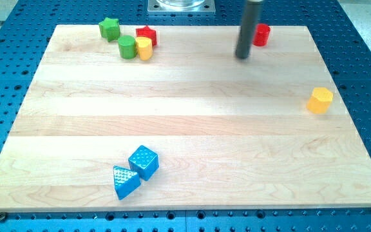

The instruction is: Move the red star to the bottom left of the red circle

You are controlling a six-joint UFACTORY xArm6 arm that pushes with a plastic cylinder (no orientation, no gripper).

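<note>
Eight small blocks on pale wooden surface [192,122]: two red, two green, two blue, two yellow minus none — recount gives eight.

Let me state counts plainly: red star [147,33] and red circle [261,34], two reds; green star [109,28], green cylinder [127,47]; yellow cylinder [144,48], yellow hexagonal block [320,100]; blue cube [143,161], blue triangle [124,182]. Red star top left, touching yellow cylinder; no clear long axis. Tool is bare rod, nothing held; my tip [242,57] just left of red circle.

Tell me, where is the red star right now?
The red star sits near the view's top left of the board, touching the yellow block, with the green round block just beside them.
</note>
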